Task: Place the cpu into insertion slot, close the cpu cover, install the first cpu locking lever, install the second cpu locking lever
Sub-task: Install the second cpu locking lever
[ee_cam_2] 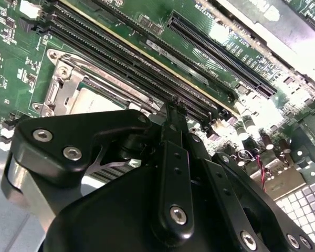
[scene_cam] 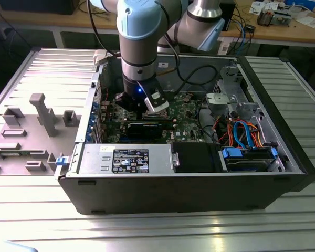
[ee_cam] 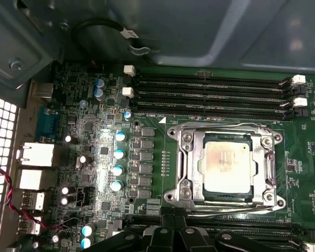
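Gripper (ee_cam: 170, 231), fingers drawn together on nothing, hovers beside the insertion slot (ee_cam: 275, 195), where the cpu (ee_cam: 227, 167) sits under the closed cpu cover (ee_cam: 191, 165).

Open computer case (scene_cam: 283, 173): black, lying on its side on a ribbed metal counter (scene_cam: 147, 231).
Power supply (scene_cam: 127, 159): grey box with a dark label, along the near wall of the case.
Drive bay (scene_cam: 249, 157): blue-trimmed, at the exterior view's right, with orange and blue cables (scene_cam: 241, 128) just above it.
Memory slots (ee_cam: 210, 94): long, black, parallel, with white end clips.
Capacitors (ee_cam: 118, 160): row of small cylinders on the green board.
Grey moulded fixture (scene_cam: 42, 113): on the counter at the exterior view's left, apart from the case.
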